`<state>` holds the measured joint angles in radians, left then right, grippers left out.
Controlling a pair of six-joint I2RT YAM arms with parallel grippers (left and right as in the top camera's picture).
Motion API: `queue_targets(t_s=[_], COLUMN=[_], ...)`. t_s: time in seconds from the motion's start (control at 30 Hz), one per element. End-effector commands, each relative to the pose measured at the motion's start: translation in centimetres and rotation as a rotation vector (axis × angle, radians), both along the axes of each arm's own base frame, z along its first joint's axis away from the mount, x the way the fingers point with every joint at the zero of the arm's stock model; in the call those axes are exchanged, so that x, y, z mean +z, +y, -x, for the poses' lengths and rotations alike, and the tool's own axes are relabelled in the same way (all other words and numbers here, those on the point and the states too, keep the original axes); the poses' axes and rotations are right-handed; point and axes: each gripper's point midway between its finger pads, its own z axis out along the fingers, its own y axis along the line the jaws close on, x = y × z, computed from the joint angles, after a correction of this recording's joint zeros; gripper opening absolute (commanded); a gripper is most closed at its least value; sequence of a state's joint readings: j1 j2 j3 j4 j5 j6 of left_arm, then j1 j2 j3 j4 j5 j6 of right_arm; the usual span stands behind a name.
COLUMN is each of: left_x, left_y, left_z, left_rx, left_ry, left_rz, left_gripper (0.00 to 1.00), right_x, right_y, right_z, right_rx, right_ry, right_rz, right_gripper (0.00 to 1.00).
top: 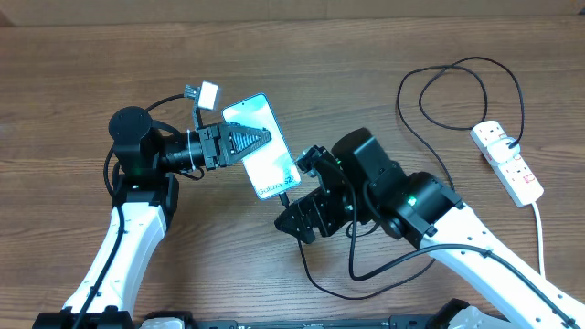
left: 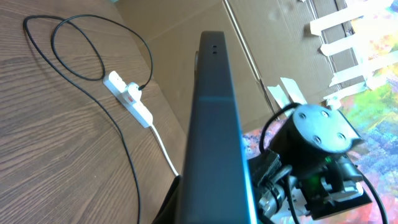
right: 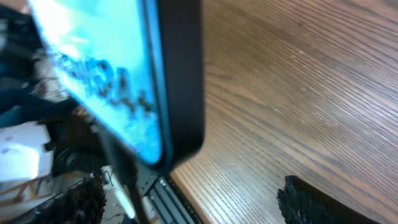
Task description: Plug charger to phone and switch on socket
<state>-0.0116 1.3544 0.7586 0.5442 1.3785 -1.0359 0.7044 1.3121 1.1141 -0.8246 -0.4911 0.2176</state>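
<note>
Over the table [top: 91, 55] centre, the left gripper [top: 251, 142] clamps the phone [top: 274, 166]; the charger [top: 400, 96] seems to reach its lower edge (seating unclear), and the right gripper [top: 304, 189] beside it gapes empty. Far right, the socket [top: 508, 161] holds the plug, its switch probably still unpressed, with cable loops lying between.

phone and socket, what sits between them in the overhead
In the overhead view, the right arm sits next to the phone, then black cable loops over bare table up to the socket.
</note>
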Motion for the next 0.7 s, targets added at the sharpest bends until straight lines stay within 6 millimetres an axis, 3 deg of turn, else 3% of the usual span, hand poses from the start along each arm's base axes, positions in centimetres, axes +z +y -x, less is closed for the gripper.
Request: queue_targets(t_s=[0.0,0.13,0.27,0.53,0.67], left_x=[0.3,0.3,0.3,0.3,-0.1], left_y=[-0.1,-0.1,-0.1,-0.1,-0.1], left_z=[0.0,0.0,0.1,0.1,0.1], left_rx=[-0.001,-0.002,-0.006,-0.006,-0.006], left_ry=[-0.037,-0.036,-0.037,-0.052,-0.045], left_rz=[-0.005,-0.005,-0.005,-0.007,-0.014], left_gripper=[0.04,0.04,0.04,0.04,0.04], right_x=[-0.4,0.2,0.7,0.8,1.4], right_y=[-0.1,0.8,1.7,1.9,1.0], right_z=[-1.3,-1.3,-1.0,-0.6,-1.2], right_rx=[-0.106,-0.119,-0.103,-0.102,-0.144], right_ry=[-0.029,-0.029,-0.040,-0.039,-0.084], right_rz=[0.045,0.010,-0.015,-0.015,0.003], right_gripper=[0.80,0.57,0.42,0.33,0.43])
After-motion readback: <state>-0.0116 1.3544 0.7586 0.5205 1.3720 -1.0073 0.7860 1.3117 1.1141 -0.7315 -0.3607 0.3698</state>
